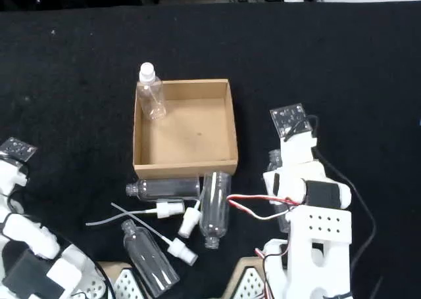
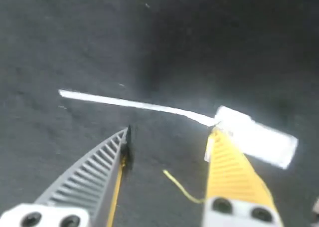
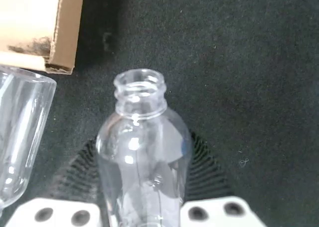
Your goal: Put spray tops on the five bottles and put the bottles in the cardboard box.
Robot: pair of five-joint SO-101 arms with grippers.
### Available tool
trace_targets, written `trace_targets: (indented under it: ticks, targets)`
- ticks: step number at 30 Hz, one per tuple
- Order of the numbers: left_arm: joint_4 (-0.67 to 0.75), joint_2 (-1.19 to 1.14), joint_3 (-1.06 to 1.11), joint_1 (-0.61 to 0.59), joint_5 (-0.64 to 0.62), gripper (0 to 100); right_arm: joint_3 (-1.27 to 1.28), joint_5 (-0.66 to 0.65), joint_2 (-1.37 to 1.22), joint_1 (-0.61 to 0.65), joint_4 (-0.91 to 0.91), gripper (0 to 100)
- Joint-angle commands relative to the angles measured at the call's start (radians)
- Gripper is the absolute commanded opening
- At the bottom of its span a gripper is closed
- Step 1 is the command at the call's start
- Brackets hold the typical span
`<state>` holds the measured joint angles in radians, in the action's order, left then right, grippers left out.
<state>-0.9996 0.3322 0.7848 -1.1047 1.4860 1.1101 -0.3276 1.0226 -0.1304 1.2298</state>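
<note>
bottle [image 3: 140, 112], clear and uncapped, lies clamped nearly level in the right gripper [image 3: 143, 159], near a corner of the cardboard box [image 1: 185, 161]. left gripper [image 2: 169, 134] hangs spread wide over the black cloth [image 2: 75, 37], nothing in it, one fingertip seemingly touching a spray top [image 2: 254, 137], though that's blurred. a capped bottle [image 1: 151, 95] leans in the box's far corner.

Count: five clear bottles [image 1: 216, 210], one of them capped; four loose spray tops [image 1: 168, 210]; one cardboard box [image 1: 185, 164].
</note>
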Motion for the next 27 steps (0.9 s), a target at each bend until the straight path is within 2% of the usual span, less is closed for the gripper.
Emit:
trace_targets:
  ticks: [1,7,10,14,19,21,27]
  targets:
    - [0.138,0.015,0.054,0.03,0.199,23,-0.008,-0.002,0.027,0.009,-0.026,1.1]
    - [0.138,0.017,0.008,0.022,0.161,23,-0.008,-0.002,0.027,0.009,-0.026,1.1]
    - [0.078,0.017,-0.07,0.019,0.11,23,-0.008,-0.002,0.027,0.009,-0.026,1.1]
    - [-0.147,0.017,-0.191,0.021,0.209,23,-0.008,-0.002,0.027,0.009,-0.026,1.1]
    - [-0.574,0.017,-0.371,0.019,0.474,23,-0.008,-0.002,0.025,0.009,-0.026,1.1]
    - [-0.663,0.017,-0.378,0.027,0.528,23,-0.008,-0.002,0.025,0.009,-0.026,1.1]
    - [-0.528,0.017,-0.231,0.013,0.526,23,-0.008,-0.002,0.025,0.009,-0.026,1.1]
